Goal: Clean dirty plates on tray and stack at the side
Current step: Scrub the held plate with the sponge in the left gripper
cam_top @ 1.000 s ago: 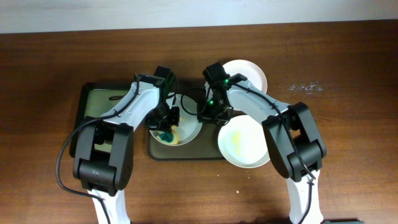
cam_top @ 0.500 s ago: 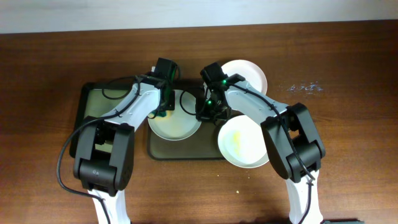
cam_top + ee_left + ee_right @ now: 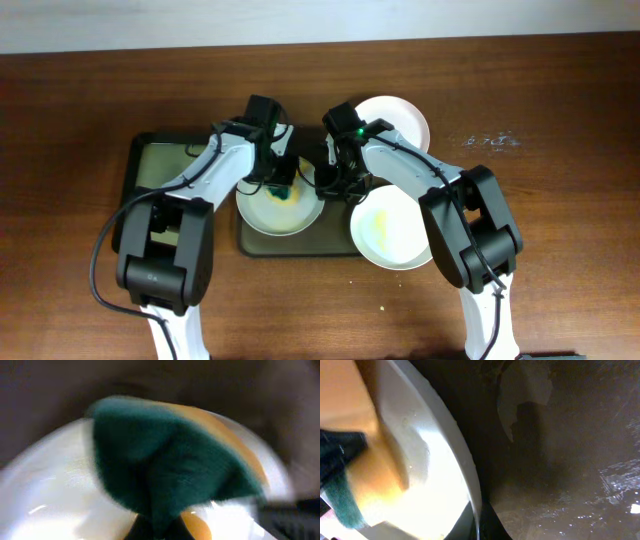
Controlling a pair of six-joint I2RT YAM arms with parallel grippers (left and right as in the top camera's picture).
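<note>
A white plate point(image 3: 272, 210) with yellow smears lies on the dark olive tray point(image 3: 300, 246). My left gripper point(image 3: 281, 176) is shut on a green and yellow sponge point(image 3: 280, 186) and presses it near the plate's middle. In the left wrist view the sponge point(image 3: 170, 470) covers much of the plate point(image 3: 45, 505). My right gripper point(image 3: 328, 182) is shut on the plate's right rim point(image 3: 462, 472), with the tray floor point(image 3: 560, 460) beside it. A second smeared plate point(image 3: 395, 228) overlaps the tray's right end. A third plate point(image 3: 402, 118) lies on the table behind.
A smaller black-rimmed tray point(image 3: 150, 165) with a greenish inside sits at the left, under my left arm. The wooden table point(image 3: 560, 220) runs out to the right and front. Small crumbs lie on the wood in front of the tray.
My left gripper has swept the sponge over the plate, from its front to its back left, then to near its middle. My right gripper has kept hold of the rim.
</note>
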